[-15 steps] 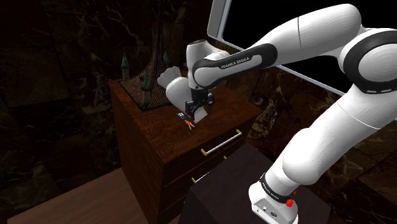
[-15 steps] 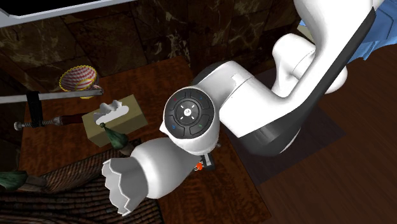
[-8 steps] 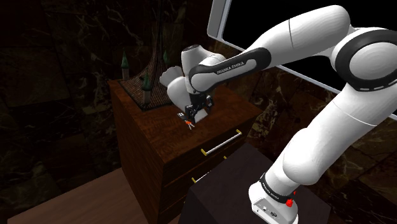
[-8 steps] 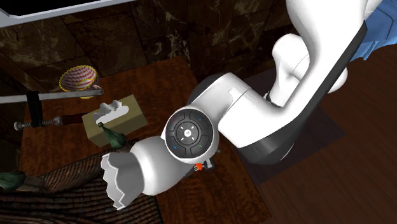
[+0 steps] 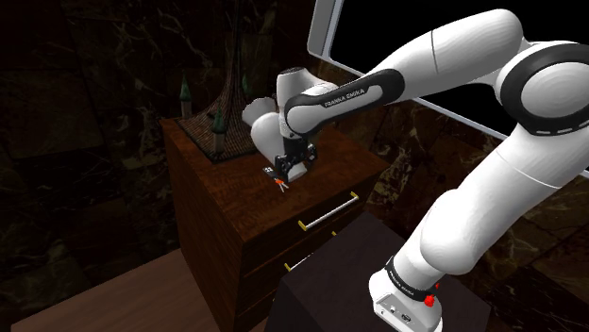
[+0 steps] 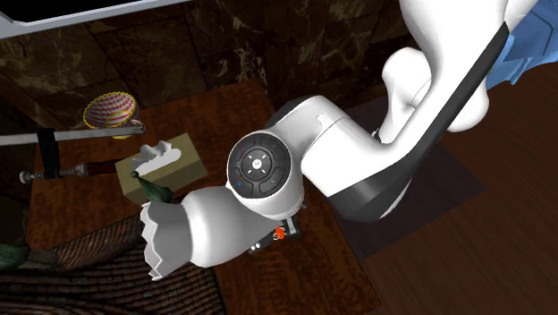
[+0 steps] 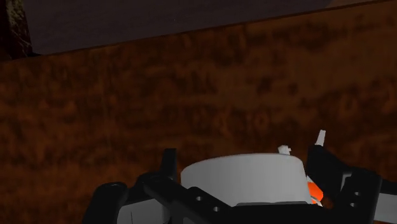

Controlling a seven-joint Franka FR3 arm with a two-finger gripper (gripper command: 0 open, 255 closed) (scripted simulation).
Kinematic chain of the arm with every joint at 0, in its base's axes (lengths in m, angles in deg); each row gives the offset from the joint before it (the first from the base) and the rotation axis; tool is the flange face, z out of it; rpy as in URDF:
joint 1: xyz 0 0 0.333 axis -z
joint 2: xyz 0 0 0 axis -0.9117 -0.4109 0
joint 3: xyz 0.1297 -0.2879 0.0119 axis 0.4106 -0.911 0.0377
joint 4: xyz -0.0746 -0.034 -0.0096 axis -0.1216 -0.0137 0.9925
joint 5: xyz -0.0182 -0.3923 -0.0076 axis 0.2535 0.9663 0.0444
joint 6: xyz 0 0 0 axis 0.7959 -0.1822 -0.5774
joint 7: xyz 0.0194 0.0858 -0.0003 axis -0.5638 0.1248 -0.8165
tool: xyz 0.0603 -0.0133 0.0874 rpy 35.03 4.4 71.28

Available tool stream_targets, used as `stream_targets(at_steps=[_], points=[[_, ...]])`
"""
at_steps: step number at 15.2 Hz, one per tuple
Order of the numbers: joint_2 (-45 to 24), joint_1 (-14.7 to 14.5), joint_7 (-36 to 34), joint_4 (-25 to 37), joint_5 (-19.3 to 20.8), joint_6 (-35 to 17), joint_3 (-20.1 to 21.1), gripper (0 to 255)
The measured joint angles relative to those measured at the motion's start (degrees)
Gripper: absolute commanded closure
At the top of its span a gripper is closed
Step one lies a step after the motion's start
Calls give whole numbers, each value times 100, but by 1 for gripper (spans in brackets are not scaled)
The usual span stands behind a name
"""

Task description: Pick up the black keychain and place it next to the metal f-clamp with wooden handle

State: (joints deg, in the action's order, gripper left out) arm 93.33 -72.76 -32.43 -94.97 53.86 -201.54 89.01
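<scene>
Wrist (image 6: 257, 165) has rolled; white vase lies within the hand (image 7: 243, 154), clamped or not unclear

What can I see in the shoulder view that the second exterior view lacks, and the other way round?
Shoulder view: the drawer handles. Second exterior view: the clamp, a tissue box and a striped bowl on the dresser top. Both: the white arm, the wooden dresser top and the keychain with its orange bit, by the wrist.
</scene>
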Motion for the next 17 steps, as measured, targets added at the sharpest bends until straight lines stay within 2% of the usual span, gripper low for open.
stream_targets(at_steps=[2, 3, 5, 6, 10, 17], points=[[-41, -23, 39, 130, -281, 128, -52, 255], [-48, -57, 2, 151, -528, -73, -41, 255], [21, -64, 23, 265, -720, -646, -53, 255], [50, -75, 4, 314, -760, -766, -46, 255], [167, -78, -6, 521, -800, -629, -49, 255], [381, -76, 4, 874, -809, -82, -57, 255]])
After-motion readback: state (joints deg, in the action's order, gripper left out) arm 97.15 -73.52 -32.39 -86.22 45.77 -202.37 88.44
